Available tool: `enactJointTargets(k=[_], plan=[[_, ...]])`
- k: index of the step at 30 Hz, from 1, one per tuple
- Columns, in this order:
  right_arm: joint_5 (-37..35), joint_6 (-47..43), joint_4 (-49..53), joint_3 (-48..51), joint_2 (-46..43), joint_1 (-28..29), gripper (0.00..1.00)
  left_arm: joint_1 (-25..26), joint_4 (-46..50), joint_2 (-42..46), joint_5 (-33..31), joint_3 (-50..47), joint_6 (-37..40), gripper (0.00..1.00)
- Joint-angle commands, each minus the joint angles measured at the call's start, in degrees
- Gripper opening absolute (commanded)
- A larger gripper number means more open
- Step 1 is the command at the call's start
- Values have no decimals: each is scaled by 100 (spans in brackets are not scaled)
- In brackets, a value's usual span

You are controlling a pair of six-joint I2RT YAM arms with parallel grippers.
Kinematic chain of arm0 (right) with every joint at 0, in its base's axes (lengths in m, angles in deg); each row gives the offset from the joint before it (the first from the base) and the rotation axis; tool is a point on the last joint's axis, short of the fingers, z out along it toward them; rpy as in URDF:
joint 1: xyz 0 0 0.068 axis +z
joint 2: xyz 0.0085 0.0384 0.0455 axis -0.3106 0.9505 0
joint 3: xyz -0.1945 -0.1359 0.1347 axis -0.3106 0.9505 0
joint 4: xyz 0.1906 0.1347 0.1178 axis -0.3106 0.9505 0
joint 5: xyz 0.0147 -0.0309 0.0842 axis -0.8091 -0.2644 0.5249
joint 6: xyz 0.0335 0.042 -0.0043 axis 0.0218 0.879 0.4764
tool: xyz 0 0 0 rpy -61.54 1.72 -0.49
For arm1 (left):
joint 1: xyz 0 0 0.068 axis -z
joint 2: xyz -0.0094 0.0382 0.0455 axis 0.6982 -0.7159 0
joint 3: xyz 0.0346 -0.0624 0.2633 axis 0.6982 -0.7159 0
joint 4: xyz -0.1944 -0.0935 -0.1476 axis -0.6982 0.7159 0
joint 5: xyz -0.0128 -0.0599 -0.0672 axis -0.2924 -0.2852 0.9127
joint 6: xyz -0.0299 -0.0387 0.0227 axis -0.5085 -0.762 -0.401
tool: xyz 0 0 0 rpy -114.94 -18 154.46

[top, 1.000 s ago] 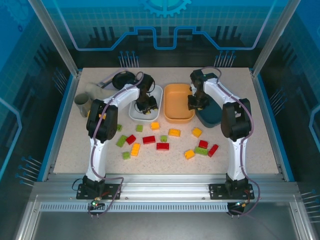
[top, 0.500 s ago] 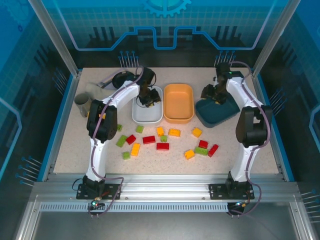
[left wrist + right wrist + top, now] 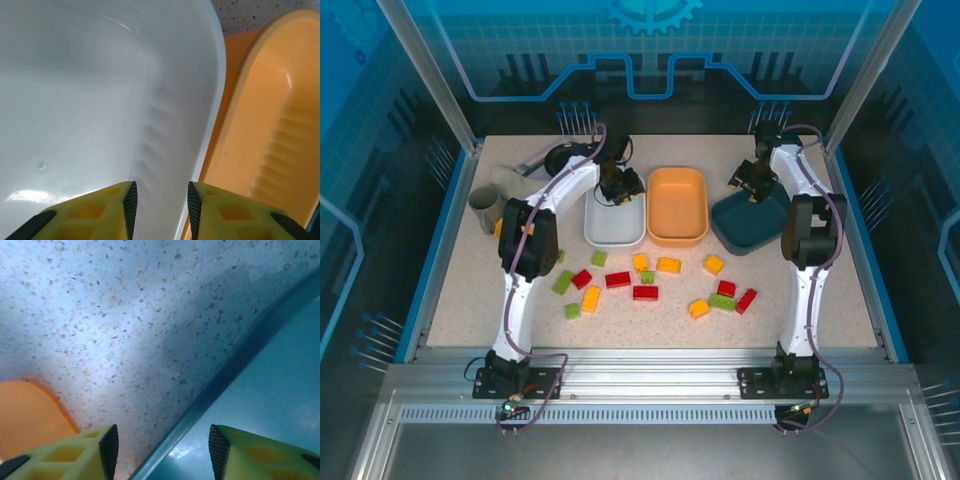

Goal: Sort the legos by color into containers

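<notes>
Three trays stand in a row at the back: white (image 3: 616,225), orange (image 3: 677,205) and dark teal (image 3: 752,225). All look bare inside. Several red, green and yellow legos lie loose on the table in front of them, such as a red one (image 3: 618,279), a green one (image 3: 563,281) and a yellow one (image 3: 668,265). My left gripper (image 3: 620,187) (image 3: 160,202) sits at the white tray's (image 3: 100,100) far right corner, jaws narrowly set astride its wall next to the orange tray (image 3: 270,130). My right gripper (image 3: 752,180) (image 3: 162,445) stands open astride the teal tray's (image 3: 280,390) far left rim.
A black frying pan (image 3: 565,158) and a grey cup (image 3: 484,206) stand at the back left. Blue frame posts and panels wall the table. Bare speckled table (image 3: 125,315) lies between the orange and teal trays.
My right gripper left the orange tray for the teal tray's far rim. The white tray swung straight with my left gripper, which has since edged toward the far right corner.
</notes>
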Motion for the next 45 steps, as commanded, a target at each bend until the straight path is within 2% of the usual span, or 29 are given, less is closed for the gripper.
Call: enactJointTargets(k=[1, 6, 13, 21, 23, 27, 33, 35, 37, 40, 42, 45], plan=[[-294, -187, 580, -259, 149, 72, 42, -46, 113, 762, -86, -219, -54, 36], [-686, -994, 595, -100, -32, 136, 17, -53, 82, 1333, -163, -723, -46, 36], [-528, -2157, 466, 392, -397, 622, 12, -54, -97, 2021, -218, -1691, -120, 36], [-209, -2152, 207, 978, -784, 1130, 13, -48, -442, 2661, -140, -2833, -312, 36], [-123, -2091, 181, 1027, -808, 1155, 17, -46, -480, 2759, -125, -2991, -347, 36], [-299, -2003, 205, 1070, -1026, 1183, 39, -3, -519, 2966, -86, -3179, -376, 38], [-1379, -1588, 367, 1630, -2250, 1362, 62, 180, -642, 3453, 29, -3527, -351, 44], [-1678, -1167, 398, 2254, -2899, 1453, 65, 309, -808, 3708, 141, -3767, -295, 50], [-1654, -590, 299, 3184, -3693, 1447, 66, 487, -1044, 4000, 277, -4042, -183, 57], [-1411, 225, 176, 4634, -4869, 1340, 67, 852, -1400, 4450, 492, -4440, 91, 67], [-1005, 561, 8, 5495, -5508, 1247, 68, 1177, -1593, 4737, 554, -4695, 268, 74], [-669, 863, -136, 6334, -6023, 1134, 72, 1584, -1824, 5027, 621, -5019, 370, 81]])
